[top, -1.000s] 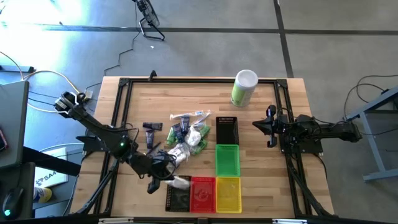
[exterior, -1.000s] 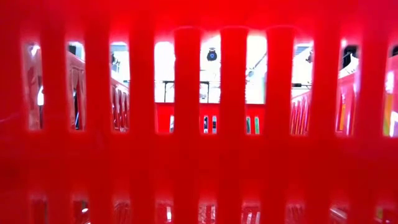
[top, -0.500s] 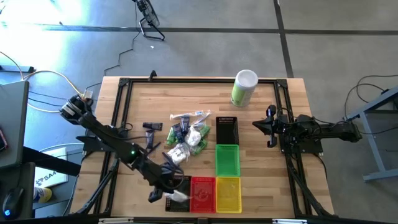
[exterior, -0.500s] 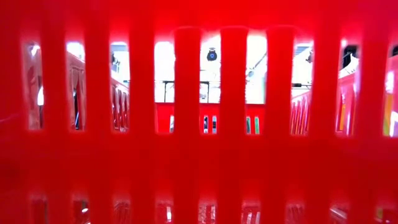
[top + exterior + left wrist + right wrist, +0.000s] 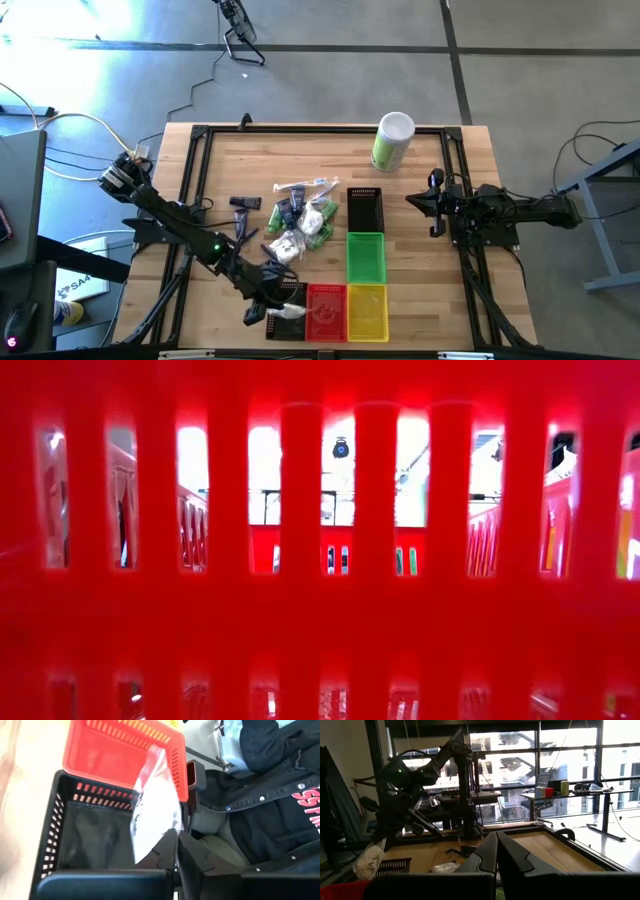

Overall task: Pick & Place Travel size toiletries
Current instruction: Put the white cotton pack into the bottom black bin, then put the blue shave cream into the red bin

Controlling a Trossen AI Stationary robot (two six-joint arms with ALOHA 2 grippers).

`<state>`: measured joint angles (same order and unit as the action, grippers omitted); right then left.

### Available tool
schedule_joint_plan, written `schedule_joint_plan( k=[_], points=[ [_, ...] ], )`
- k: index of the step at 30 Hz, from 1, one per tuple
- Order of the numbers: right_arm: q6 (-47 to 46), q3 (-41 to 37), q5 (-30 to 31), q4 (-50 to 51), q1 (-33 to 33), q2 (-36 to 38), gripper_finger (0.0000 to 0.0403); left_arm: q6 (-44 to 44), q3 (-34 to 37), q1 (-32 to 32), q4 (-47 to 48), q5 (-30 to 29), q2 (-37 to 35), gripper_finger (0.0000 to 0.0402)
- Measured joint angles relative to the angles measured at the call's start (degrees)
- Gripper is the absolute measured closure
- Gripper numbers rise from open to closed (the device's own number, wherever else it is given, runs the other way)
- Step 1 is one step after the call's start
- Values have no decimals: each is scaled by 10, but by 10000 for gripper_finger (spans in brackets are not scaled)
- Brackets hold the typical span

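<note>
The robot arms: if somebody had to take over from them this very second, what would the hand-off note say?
Left gripper: shut on a white pouch, held over the black basket at the table's near edge, beside the red basket.
Right gripper: shut, empty, waiting at the table's right side.
Pile of toiletries lies mid-table; dark tubes lie apart to its left.
Done: pouch carried to the basket, not yet released.
Left: release it, then sort the pile. Green basket and yellow basket look empty.
</note>
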<state>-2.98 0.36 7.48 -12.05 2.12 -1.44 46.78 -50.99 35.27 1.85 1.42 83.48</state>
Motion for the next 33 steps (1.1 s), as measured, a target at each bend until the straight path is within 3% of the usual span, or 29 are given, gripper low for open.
schedule_joint_plan(
  k=[7,11,23,33],
  points=[
    [0,0,-2,0,0,0,401,0,0,0,16,0,0,303],
    [0,0,-2,0,0,0,401,0,0,0,15,0,0,278],
    [0,0,-1,0,0,0,401,2,-1,0,-37,95,-3,275],
    [0,0,-1,0,0,0,401,79,-6,0,-9,98,13,275]
  ],
)
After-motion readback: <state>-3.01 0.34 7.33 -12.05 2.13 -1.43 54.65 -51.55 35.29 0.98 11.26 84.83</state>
